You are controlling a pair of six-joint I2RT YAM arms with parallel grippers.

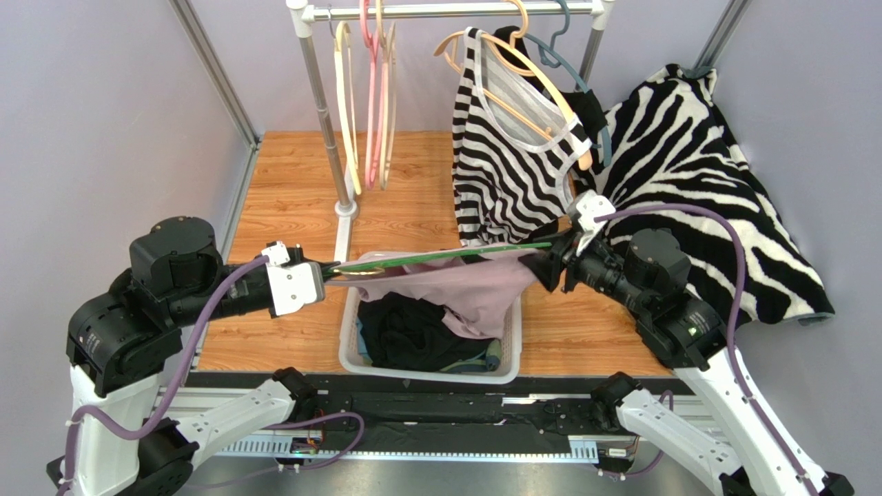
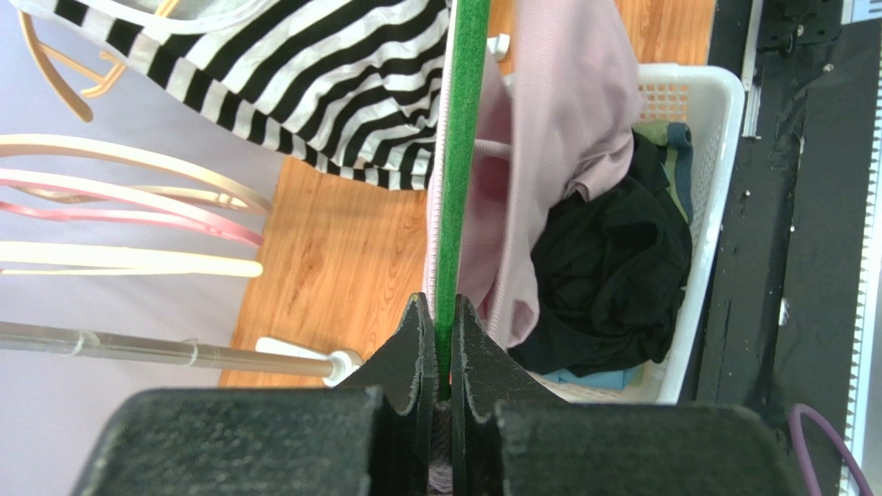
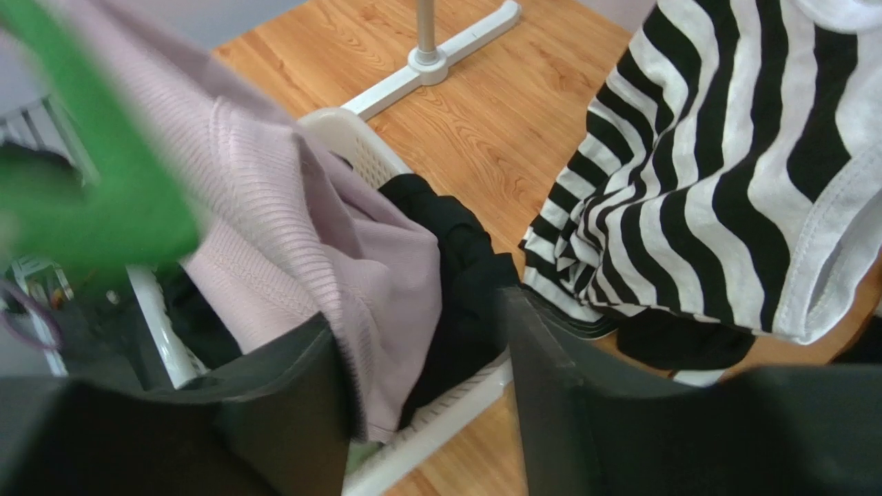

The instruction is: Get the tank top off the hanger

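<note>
We see the left gripper (image 2: 440, 310) pressed together on one end of the green hanger (image 1: 445, 256), which lies almost level above the white laundry basket (image 1: 346, 346) on the table (image 1: 300, 186). The pink tank top (image 1: 471, 291) hangs from this hanger – its lower part drops into the basket, over the dark clothes (image 1: 414, 331) inside. The right gripper (image 3: 424, 320) is at the other end of the hanger with its fingers spread apart – the pink cloth lies against the inner side of one finger, but it is not pinched.
</note>
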